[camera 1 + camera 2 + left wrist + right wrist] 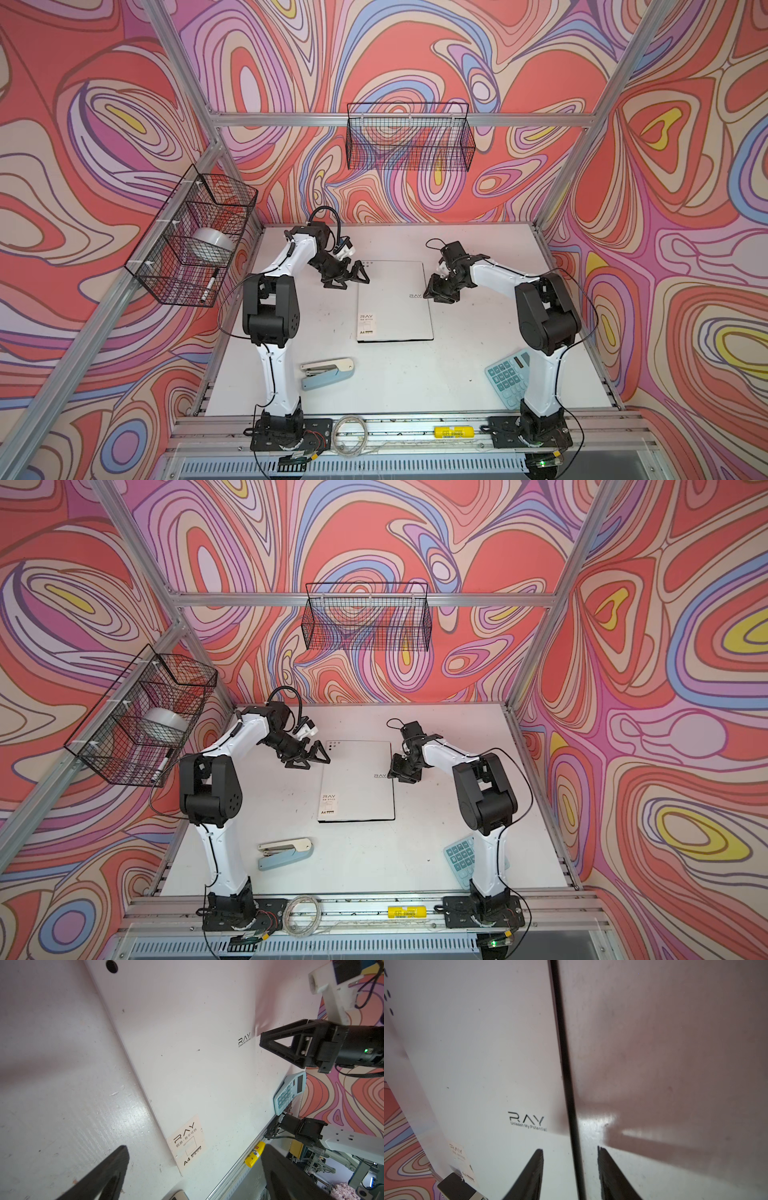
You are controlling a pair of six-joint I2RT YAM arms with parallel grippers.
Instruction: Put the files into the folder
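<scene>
So: right end effector [570,1149] half open, empty, astride the folder [395,303] at its 3 o'clock edge; nip just the top layer, lift slowly. Left end effector [351,282] wide open, empty, at its 10 o'clock: pin the rest. Folder shut, centre of surface [415,374]; files unseen.

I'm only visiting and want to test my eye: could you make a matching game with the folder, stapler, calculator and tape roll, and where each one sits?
Things:
1 folder
2 stapler
3 calculator
4 tape roll

Places:
A in the side wire basket
B front right of the table
C mid-table, lying closed
D front left of the table

Pairs: 1-C, 2-D, 3-B, 4-A
</scene>
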